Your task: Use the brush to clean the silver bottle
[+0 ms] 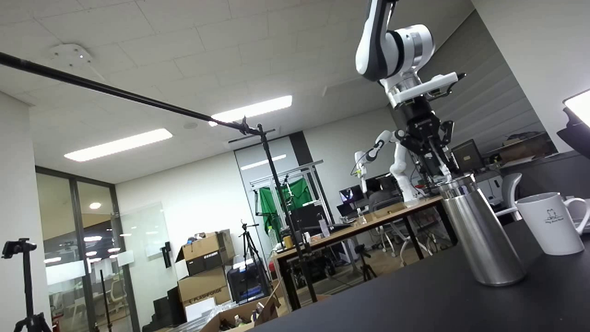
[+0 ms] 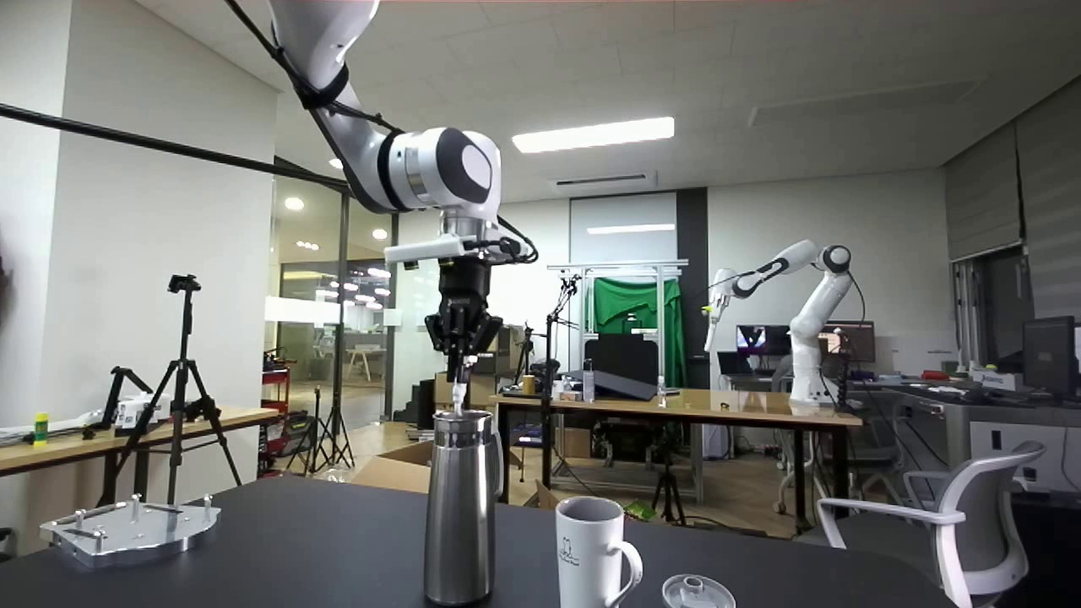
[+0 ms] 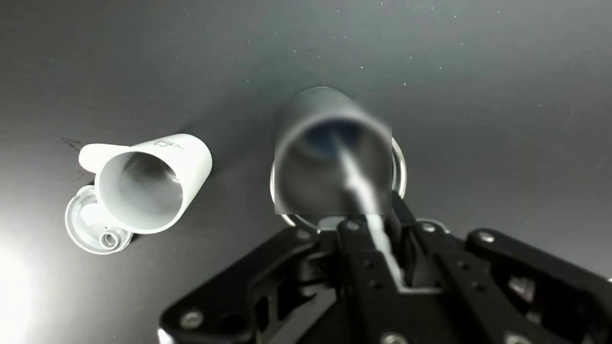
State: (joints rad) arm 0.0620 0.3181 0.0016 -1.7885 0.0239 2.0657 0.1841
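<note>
The silver bottle (image 1: 481, 235) stands upright on the dark table with its mouth open; it also shows in an exterior view (image 2: 460, 523). In the wrist view the middle of the silver bottle (image 3: 400, 165) is blurred. My gripper (image 2: 460, 359) is above the bottle, pointing down, with its fingers closed on the pale brush (image 2: 459, 397). In the wrist view the gripper (image 3: 377, 217) has the brush (image 3: 366, 196) running from between its fingers into the bottle's mouth. The brush's lower end is inside the bottle and blurred, and its bristles do not show.
A white mug (image 2: 583, 557) with a handle stands beside the bottle; it also shows in the wrist view (image 3: 191, 160). A clear lid (image 2: 697, 593) lies next to the mug. A metal plate with posts (image 2: 131, 532) lies on the dark table (image 2: 329, 540), farther from the mug.
</note>
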